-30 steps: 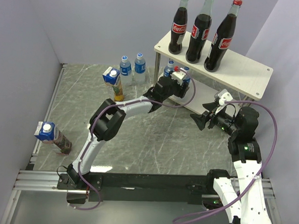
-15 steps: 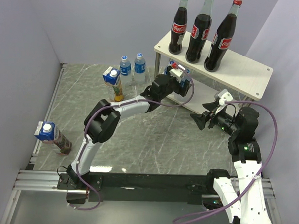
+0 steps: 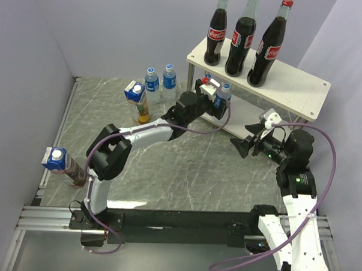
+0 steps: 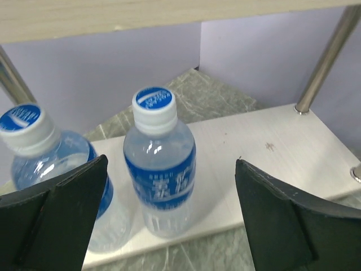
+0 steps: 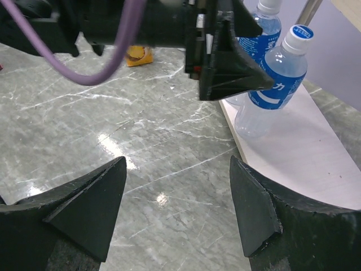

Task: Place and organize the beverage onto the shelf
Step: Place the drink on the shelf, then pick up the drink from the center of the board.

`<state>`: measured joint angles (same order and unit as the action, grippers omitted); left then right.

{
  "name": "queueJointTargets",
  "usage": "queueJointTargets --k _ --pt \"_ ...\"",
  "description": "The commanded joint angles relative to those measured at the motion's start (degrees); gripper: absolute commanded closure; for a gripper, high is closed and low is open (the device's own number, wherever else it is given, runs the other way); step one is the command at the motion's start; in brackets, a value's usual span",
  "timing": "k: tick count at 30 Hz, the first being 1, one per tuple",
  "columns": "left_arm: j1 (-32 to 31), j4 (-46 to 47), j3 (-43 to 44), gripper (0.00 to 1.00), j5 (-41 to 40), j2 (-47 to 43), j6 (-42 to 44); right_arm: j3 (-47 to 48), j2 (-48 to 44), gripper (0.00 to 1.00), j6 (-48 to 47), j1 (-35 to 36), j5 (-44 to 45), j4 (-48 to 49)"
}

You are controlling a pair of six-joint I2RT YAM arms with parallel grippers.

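Note:
The shelf [image 3: 298, 88] stands at the back right with three cola bottles [image 3: 241, 39] on its top board. Two water bottles [image 3: 225, 90] stand at the left end of the lower board [image 4: 271, 148]. In the left wrist view one water bottle [image 4: 159, 169] stands upright and free just beyond my open left gripper [image 4: 169, 217], and the other [image 4: 34, 152] is to its left. Two more water bottles [image 3: 160, 80] and a juice carton [image 3: 135, 99] stand on the table behind. A second carton [image 3: 61, 165] stands far left. My right gripper [image 3: 243, 138] hovers open and empty over the table in front of the shelf.
Thin metal legs [image 4: 327, 56] hold the top board low over the lower-tier bottles. The left gripper's finger [image 5: 228, 62] shows close beside the bottles [image 5: 279, 79] in the right wrist view. Grey walls enclose the marble table [image 3: 167, 165] on three sides.
My left gripper has opened and let go of the water bottle on the lower board, then risen. The right arm has not moved.

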<state>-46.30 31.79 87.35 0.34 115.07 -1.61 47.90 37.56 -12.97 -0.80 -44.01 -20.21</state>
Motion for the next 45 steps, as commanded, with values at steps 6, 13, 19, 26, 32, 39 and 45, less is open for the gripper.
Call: queueJointTargets --k 6,13,19,26,32,39,45 --pt "-0.72 -0.23 -7.63 0.00 -0.16 -11.00 3.45 1.05 -0.56 0.20 -1.35 -0.43 -1.69 0.87" --pt "-0.81 -4.45 -14.57 0.01 -3.15 -20.13 4.24 1.32 0.14 0.20 -2.14 -0.43 -3.27 -0.09" --pt "-0.81 -12.08 -17.83 0.01 -6.75 -28.65 3.98 1.32 1.02 0.20 -3.46 -0.43 -6.17 -1.33" --pt "-0.80 -23.60 -23.09 0.01 -10.44 -42.54 2.05 2.02 3.30 0.21 -7.59 -0.17 -10.74 -5.18" --pt "-0.72 -33.18 -30.04 0.00 -15.80 -57.57 2.75 5.71 8.13 0.22 -12.16 6.58 -6.36 -9.15" --pt "-0.63 -33.55 -41.99 0.01 -23.36 -74.61 3.28 18.79 20.52 0.24 -13.83 24.95 9.27 -12.66" --pt "-0.37 -35.04 -42.96 0.00 -27.31 -78.85 5.21 34.41 38.09 0.31 -12.43 38.12 24.47 -14.42"
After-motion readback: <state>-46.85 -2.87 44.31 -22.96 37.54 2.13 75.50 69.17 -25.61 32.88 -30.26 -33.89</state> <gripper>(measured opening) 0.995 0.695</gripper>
